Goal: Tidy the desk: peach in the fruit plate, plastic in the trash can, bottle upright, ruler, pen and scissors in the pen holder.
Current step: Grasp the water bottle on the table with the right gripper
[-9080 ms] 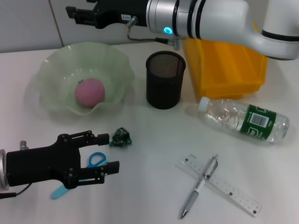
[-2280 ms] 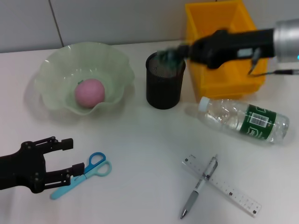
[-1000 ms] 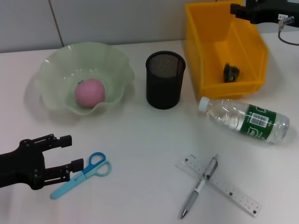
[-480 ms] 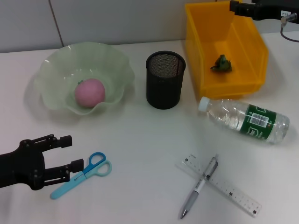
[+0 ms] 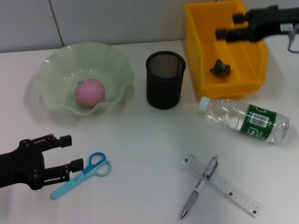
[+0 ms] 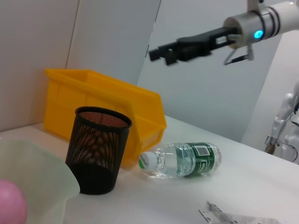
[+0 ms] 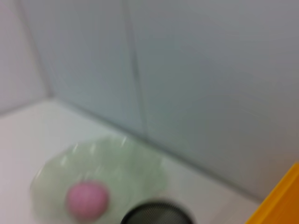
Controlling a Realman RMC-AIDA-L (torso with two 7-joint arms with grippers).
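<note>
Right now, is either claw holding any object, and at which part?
Nothing is held. The left claw is open beside the scissors; the right claw is open above the yellow bin.

A plain lab or office test bench: a white tabletop [image 5: 149,135] against bare grey panelled walls [image 5: 117,18] at the frame's top.

I see the black mesh pen holder [image 6: 98,156] upright before the yellow bin [image 6: 105,112]. The bottle [image 6: 182,159] lies sideways on the bench [image 6: 261,186]. The right pincer [image 6: 161,52] hangs above the bin.
</note>
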